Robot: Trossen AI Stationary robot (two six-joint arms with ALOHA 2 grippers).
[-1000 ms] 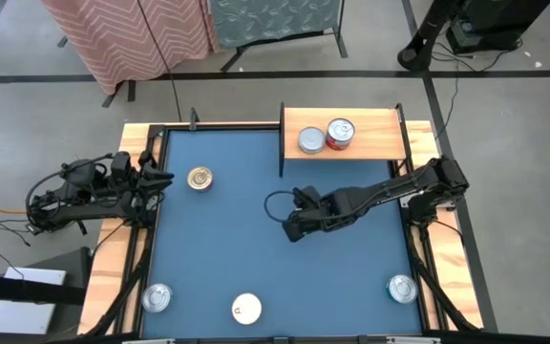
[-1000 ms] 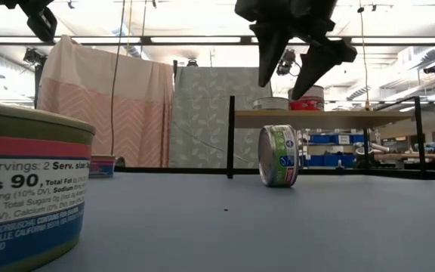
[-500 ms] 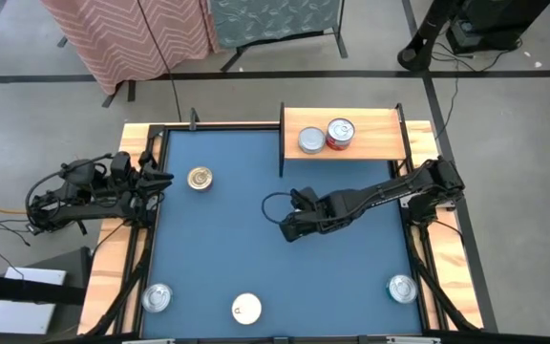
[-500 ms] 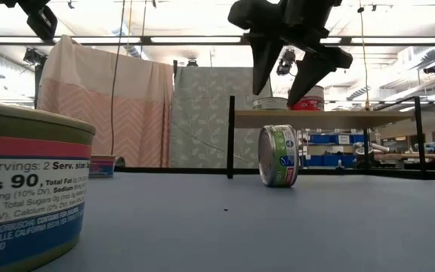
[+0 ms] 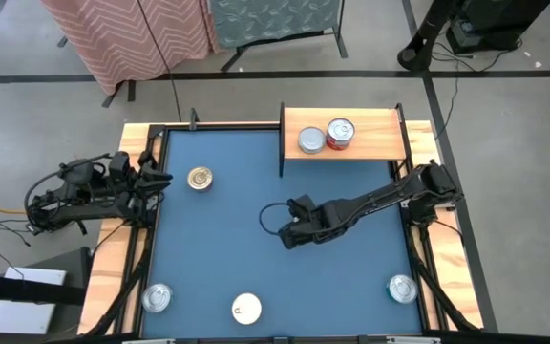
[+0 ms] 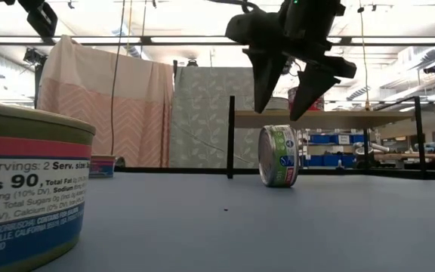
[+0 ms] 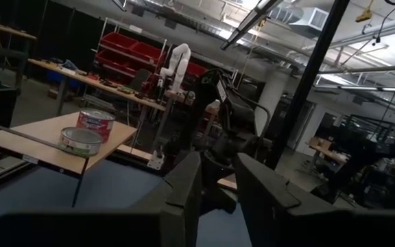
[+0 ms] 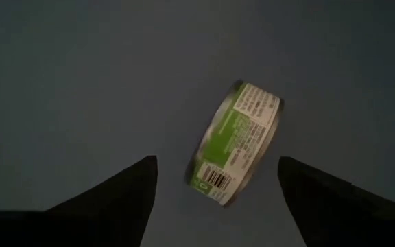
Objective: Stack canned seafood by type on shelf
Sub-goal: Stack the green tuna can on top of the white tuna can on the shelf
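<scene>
From above, the right tool (image 5: 292,232) hangs mid-surface with its jaws spread wide and nothing in them; the left tool (image 5: 160,179) waits at the left rail, fingers nearly together and empty. Two tins (image 5: 310,140) sit on the far shelf (image 5: 380,134). At table level, the green tin (image 6: 279,156) stands on edge under the right tool: rigid and slick, probably prone to roll, so pinch its flat faces. The right wrist shows the green tin between the open jaws.
</scene>
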